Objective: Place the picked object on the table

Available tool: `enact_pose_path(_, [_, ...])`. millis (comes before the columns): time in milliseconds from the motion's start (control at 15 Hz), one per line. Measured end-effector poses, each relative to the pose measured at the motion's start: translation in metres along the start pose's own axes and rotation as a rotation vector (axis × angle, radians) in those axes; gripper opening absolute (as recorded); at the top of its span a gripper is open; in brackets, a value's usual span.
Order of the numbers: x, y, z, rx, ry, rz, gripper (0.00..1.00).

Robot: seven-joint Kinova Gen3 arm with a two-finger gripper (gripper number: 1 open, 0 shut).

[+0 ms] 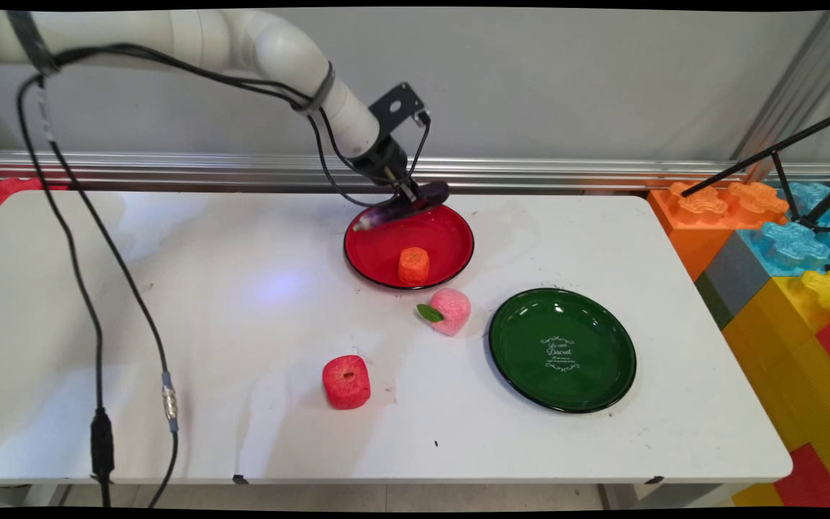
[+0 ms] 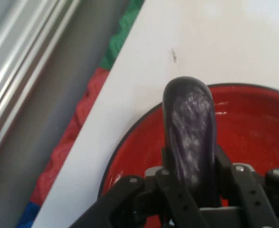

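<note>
My gripper [image 1: 408, 193] is shut on a dark purple eggplant [image 1: 404, 206], which it holds just above the far rim of the red plate [image 1: 451, 241]. In the hand view the eggplant [image 2: 191, 128] sticks out between the fingers of the gripper [image 2: 192, 166], with the red plate [image 2: 253, 133] under it. An orange toy piece [image 1: 413, 265] sits on the red plate. A pink peach with a green leaf [image 1: 449, 311] lies on the table just in front of that plate. Nearer the front lies a red apple [image 1: 346, 382]. A green plate [image 1: 523, 339] stands bare to the right.
Large coloured building blocks [image 1: 782, 245] are stacked past the table's right edge, with black tripod legs [image 1: 782, 151] over them. Black cables [image 1: 98, 346] hang down over the table's left side. A metal rail [image 1: 566, 173] runs along the back edge.
</note>
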Motion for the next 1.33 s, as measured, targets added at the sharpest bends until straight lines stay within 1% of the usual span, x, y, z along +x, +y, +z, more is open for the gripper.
enact_pose_path(67, [0.003,0.004,-0.008,0.006,0.002,-0.003,0.00])
enact_pose_path(200, [0.009,0.021,-0.031,0.009,0.002,-0.010,0.00])
enact_pose_path(333, [0.012,0.043,-0.051,-0.013,-0.005,-0.018,0.00])
enact_pose_path(400, [0.013,0.051,-0.057,-0.025,-0.008,-0.021,0.00])
enact_pose_path(600, [0.011,0.093,-0.084,-0.096,-0.025,-0.024,0.00])
enact_pose_path(800, [0.005,0.124,-0.098,-0.153,-0.046,-0.016,0.00])
enact_pose_path(867, [0.003,0.131,-0.101,-0.163,-0.050,-0.012,0.00])
enact_pose_path(1067, [-0.008,0.160,-0.105,-0.214,-0.067,0.014,0.00])
enact_pose_path(1333, [-0.021,0.192,-0.093,-0.273,-0.075,0.082,0.00])
